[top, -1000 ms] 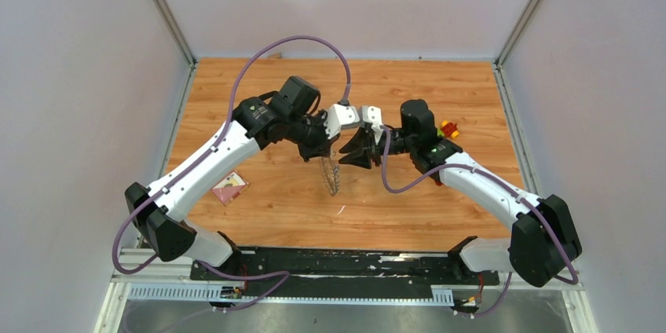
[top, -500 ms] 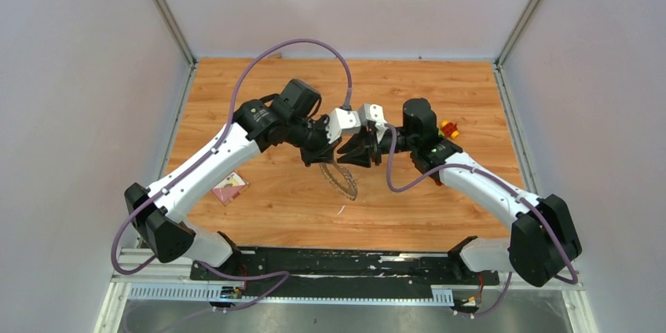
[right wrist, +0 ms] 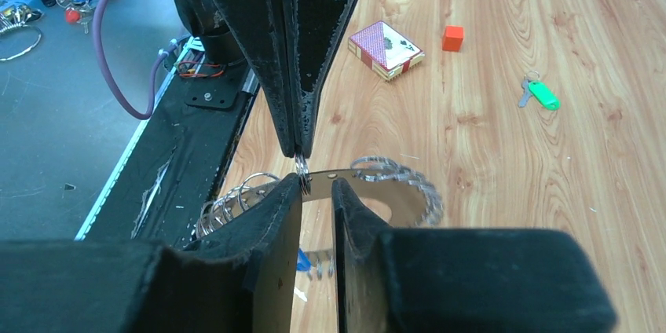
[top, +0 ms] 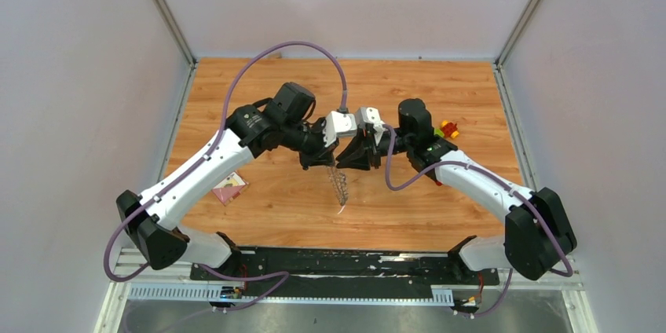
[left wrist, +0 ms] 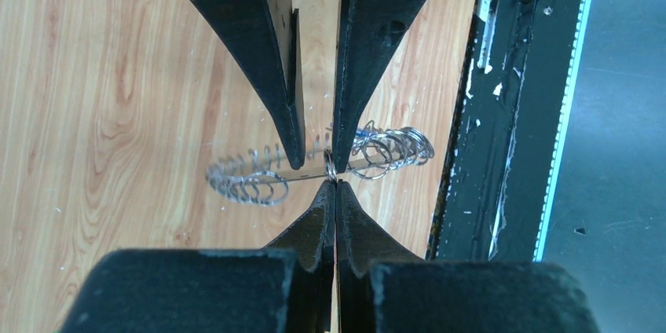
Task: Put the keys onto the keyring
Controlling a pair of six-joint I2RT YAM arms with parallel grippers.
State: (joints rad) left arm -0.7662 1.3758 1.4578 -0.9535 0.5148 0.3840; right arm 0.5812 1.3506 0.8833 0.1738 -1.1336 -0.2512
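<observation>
Seen from above, two robot arms reach inward over a wooden table (top: 440,215) and meet nose to nose at its middle. The left gripper (top: 323,160) holds the keyring (top: 338,184) in the air. From here the ring hangs edge-on, a thin silver strip below the two tools. At this height we cannot judge how far either pair of jaws is parted.

The left wrist view settles the first. Its own two fingers (left wrist: 314,223) are pressed together on the ring's rim, pinching a small loop. The right gripper (left wrist: 315,166) faces it from the opposite side, fingers set apart, one on each side of the same stretch of rim. Wood shows through the gap. Here the ring's wire coils fan out to both sides of the pinch.

The right wrist view shows the ring's flat silver face, edged with small loops, passing between that gripper's parted fingers (right wrist: 275,215). We cannot tell whether they touch the metal. Only this view takes in the green key (right wrist: 539,95), lying flat on the table well apart from the ring. Farther off lie an orange cube (right wrist: 451,38) and a pack of cards (right wrist: 385,49). Only the overhead view shows a small red and yellow object (top: 449,128) by the right arm.
</observation>
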